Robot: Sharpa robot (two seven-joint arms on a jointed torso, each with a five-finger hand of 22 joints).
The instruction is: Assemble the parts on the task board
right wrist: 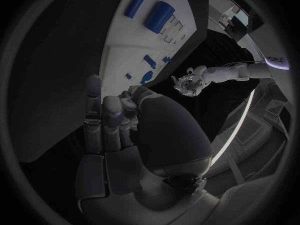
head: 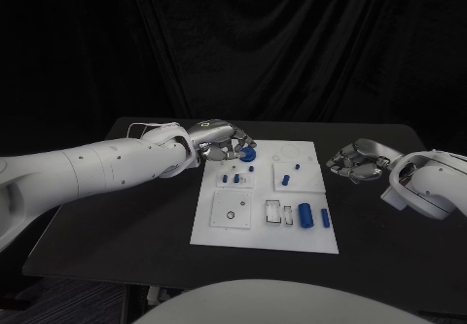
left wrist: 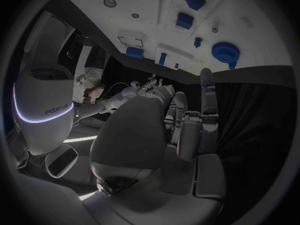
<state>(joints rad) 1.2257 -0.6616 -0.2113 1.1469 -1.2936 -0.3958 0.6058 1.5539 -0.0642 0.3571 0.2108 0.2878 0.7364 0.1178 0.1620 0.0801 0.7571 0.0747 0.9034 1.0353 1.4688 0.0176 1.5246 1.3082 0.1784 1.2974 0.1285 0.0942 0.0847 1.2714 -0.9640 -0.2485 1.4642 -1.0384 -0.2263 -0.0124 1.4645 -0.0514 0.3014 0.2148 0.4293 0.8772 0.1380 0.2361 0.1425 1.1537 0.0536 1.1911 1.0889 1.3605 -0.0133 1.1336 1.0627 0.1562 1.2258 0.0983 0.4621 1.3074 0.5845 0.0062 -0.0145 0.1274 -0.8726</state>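
Note:
The white task board (head: 219,229) lies mid-table. My left hand (head: 219,143) hovers over its far left corner, fingers (left wrist: 206,92) stretched toward a round blue part (head: 248,154) (left wrist: 224,51); a small gap shows between fingertip and part, and the hand holds nothing. On the board stand five small blue pieces, with a thick blue cylinder (head: 304,214) (right wrist: 159,16) and a thin one (head: 325,217) (right wrist: 135,2) lying nearer me. My right hand (head: 355,160) (right wrist: 109,122) hangs off the board's right edge, fingers curled in, with nothing in it.
The black table (head: 127,223) has bare room on both sides of the board. Pale rectangular slots (head: 273,211) and a ring-marked tile (head: 231,214) sit in the board's near half. Dark curtain closes off the back.

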